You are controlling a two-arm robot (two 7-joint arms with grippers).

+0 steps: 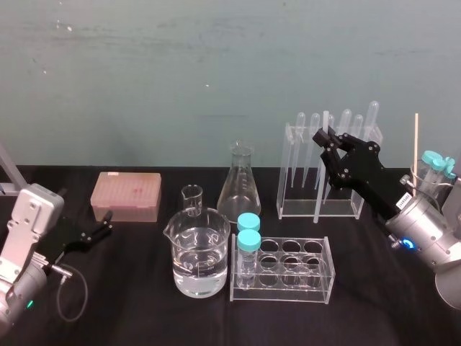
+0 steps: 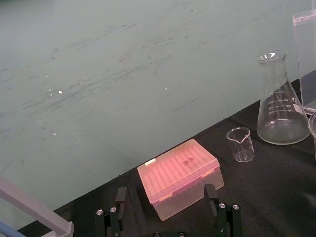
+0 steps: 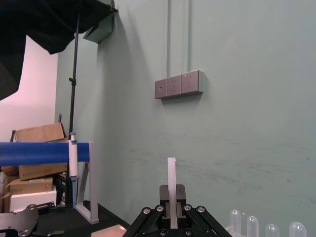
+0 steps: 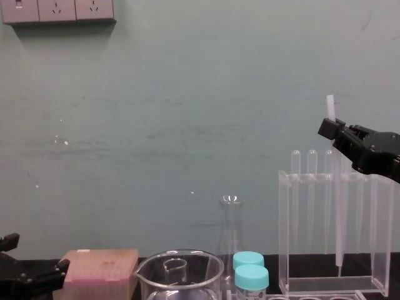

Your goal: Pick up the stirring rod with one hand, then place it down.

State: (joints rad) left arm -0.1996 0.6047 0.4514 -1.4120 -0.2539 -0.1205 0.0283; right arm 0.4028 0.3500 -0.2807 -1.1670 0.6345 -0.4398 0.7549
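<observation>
On the black table (image 1: pixel 144 303), the clear rack (image 1: pixel 299 194) stood at the back edge with its bulb-topped pipettes (image 1: pixel 346 126). Well to the left of the rack, beside the pink tip box (image 1: pixel 126 196), the left gripper (image 1: pixel 108 223) lay low with its jaws apart, apparently parked clear of the work. Above the rack's top edge, the right gripper (image 4: pixel 330 128) was clamped on the upper part of the stirring rod (image 4: pixel 338 206), holding it upright in front of the pipettes. The rod's lower end hung low in front of the rack.
</observation>
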